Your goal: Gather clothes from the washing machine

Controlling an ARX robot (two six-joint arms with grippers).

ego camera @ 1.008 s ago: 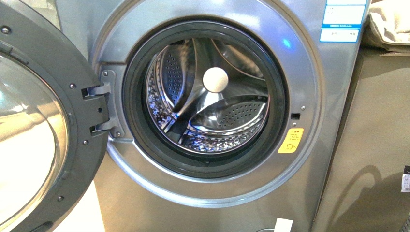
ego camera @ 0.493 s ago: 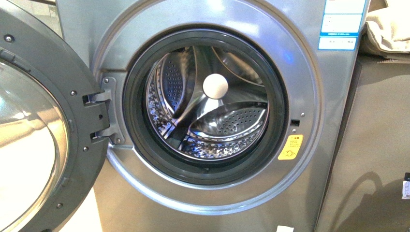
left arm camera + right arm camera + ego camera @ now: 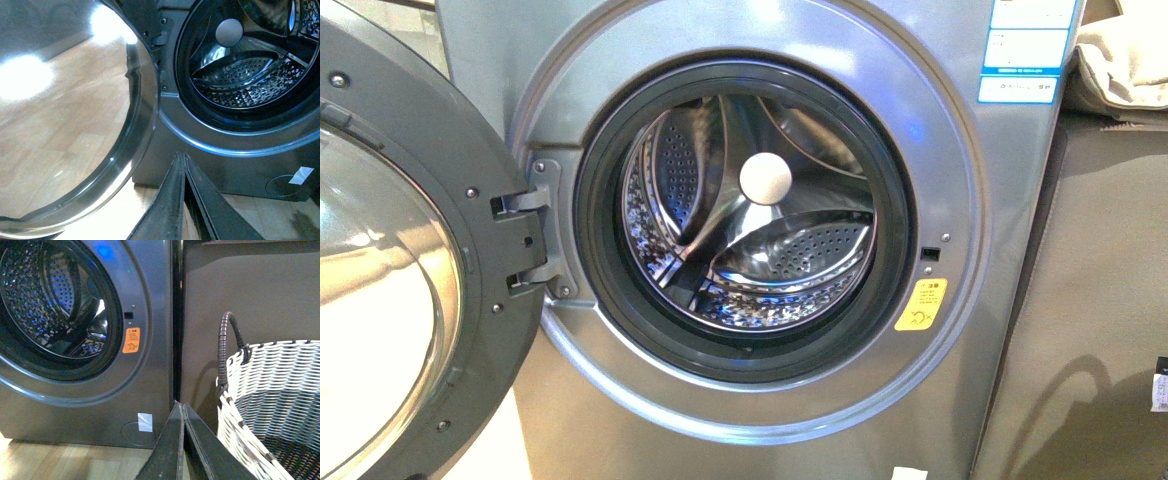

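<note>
In front of the washer [image 3: 750, 240], door [image 3: 410, 270] swung wide; drum [image 3: 750, 215] shows no clothes. Both claws, left [image 3: 182, 162] and right [image 3: 181, 410], pinched closed, empty. Judged: collection complete or pending; next, check basket [image 3: 275, 405].

Door [image 3: 410, 290] swung wide left; drum [image 3: 750, 215] mouth unobstructed; basket [image 3: 272, 405] right of washing machine [image 3: 960, 150].

white woven basket [image 3: 272, 390] before a brown panel [image 3: 250, 290].
</note>
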